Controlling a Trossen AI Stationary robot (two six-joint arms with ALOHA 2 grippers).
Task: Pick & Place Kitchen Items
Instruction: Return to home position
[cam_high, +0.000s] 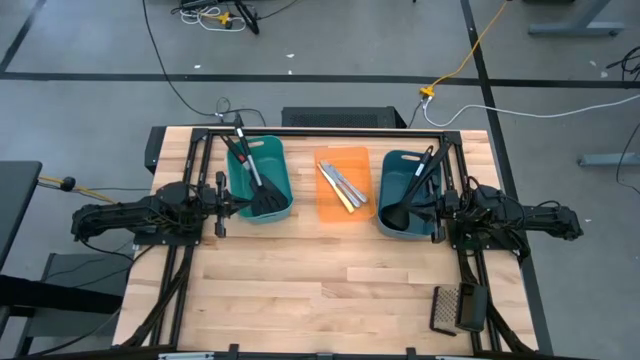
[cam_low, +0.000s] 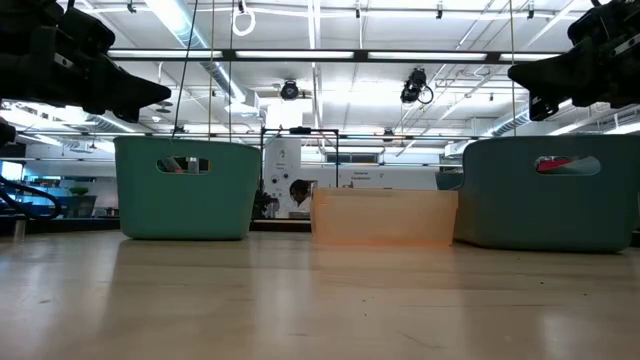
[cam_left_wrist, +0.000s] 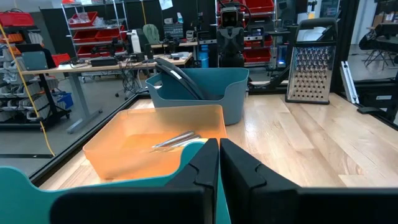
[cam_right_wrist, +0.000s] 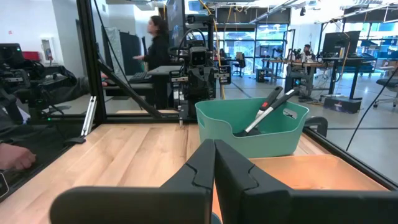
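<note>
Black slotted spatulas (cam_high: 256, 178) lean in the left teal tub (cam_high: 262, 178), handles over its far rim; the right wrist view shows them too (cam_right_wrist: 266, 111). Slim silver and yellow knives (cam_high: 342, 185) lie flat in the orange tray (cam_high: 343, 160) and appear in the left wrist view (cam_left_wrist: 176, 141). Black ladles (cam_high: 408, 195) sit in the right teal tub (cam_high: 392, 168), handles against its far right rim. My left gripper (cam_high: 229, 203) hovers shut and empty at the left tub's left wall (cam_left_wrist: 219, 163). My right gripper (cam_high: 440, 210) hovers shut and empty at the right tub's right wall (cam_right_wrist: 214, 163).
A dark mesh grater (cam_high: 455, 308) stands near the table's near right corner, also in the left wrist view (cam_left_wrist: 311, 61). A black frame (cam_high: 330, 132) borders the table. Bare wood (cam_high: 330, 290) fills the near half. A person (cam_right_wrist: 155, 40) stands in the room beyond.
</note>
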